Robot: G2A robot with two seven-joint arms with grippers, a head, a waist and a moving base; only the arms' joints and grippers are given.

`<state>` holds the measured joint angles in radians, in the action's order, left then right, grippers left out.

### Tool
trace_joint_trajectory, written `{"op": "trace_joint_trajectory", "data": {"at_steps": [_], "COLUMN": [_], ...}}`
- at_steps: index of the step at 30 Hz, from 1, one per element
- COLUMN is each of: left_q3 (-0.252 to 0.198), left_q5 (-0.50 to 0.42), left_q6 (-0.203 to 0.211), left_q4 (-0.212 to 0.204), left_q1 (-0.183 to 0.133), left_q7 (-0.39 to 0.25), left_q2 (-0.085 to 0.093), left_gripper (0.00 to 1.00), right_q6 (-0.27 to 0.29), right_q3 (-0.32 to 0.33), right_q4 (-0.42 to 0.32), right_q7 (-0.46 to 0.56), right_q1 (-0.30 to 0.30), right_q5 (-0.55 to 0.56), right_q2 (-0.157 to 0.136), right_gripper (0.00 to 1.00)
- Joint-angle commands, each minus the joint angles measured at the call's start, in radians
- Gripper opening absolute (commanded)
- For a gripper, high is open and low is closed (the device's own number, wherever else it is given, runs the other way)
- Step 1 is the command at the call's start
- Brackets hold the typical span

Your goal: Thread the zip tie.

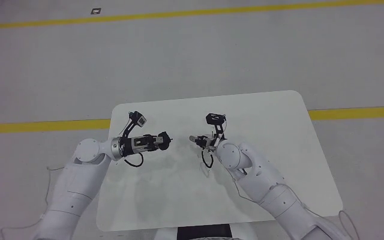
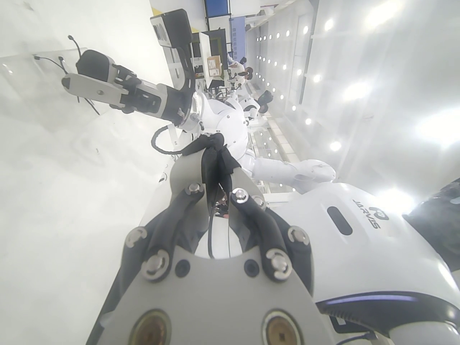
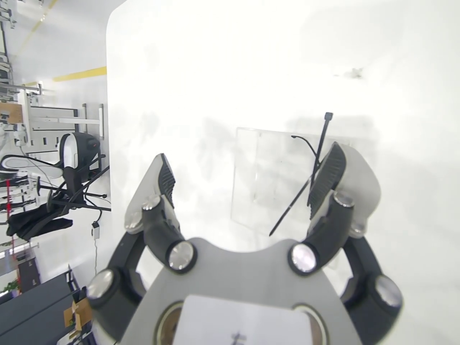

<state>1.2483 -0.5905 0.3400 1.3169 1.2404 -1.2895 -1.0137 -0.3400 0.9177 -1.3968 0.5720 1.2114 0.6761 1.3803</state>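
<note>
Now right end effector [image 3: 249,152] spread beside zip tie [image 3: 321,145]

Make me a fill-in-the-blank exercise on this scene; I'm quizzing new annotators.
1. The right gripper stands ___.
2. The left gripper is ___ on a thin strap.
3. The zip tie beside the right gripper's finger pad is coloured ___.
Missing words: open; shut; black.

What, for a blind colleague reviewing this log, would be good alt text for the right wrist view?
The right claw is wide open above a white table, with a black zip tie slanting past one finger's ridged pad. Beyond the claw, a clear plastic panel is on the table.
</note>
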Motion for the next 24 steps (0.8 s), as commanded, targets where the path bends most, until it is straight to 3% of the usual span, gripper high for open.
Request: {"op": "trace_joint_trajectory", "data": {"at_steps": [1, 6, 15, 24], "left_q3": [0.0, 0.0, 0.0, 0.0], "left_q5": [0.0, 0.0, 0.0, 0.0], "left_q6": [0.0, 0.0, 0.0, 0.0], "left_q4": [0.0, 0.0, 0.0, 0.0], "left_q1": [0.0, 0.0, 0.0, 0.0], "left_q7": [0.0, 0.0, 0.0, 0.0], "left_q2": [0.0, 0.0, 0.0, 0.0], "left_gripper": [0.0, 0.0, 0.0, 0.0], "right_q6": [0.0, 0.0, 0.0, 0.0], "right_q3": [0.004, 0.014, 0.028, 0.044], "right_q4": [0.002, 0.005, 0.008, 0.011], "right_q7": [0.001, 0.01, 0.017, 0.027], "right_q1": [0.002, 0.003, 0.009, 0.019], "right_q5": [0.009, 0.016, 0.043, 0.067], "right_q2": [0.003, 0.009, 0.02, 0.028], "right_gripper": [1.0, 1.0, 0.5, 0.44]}}
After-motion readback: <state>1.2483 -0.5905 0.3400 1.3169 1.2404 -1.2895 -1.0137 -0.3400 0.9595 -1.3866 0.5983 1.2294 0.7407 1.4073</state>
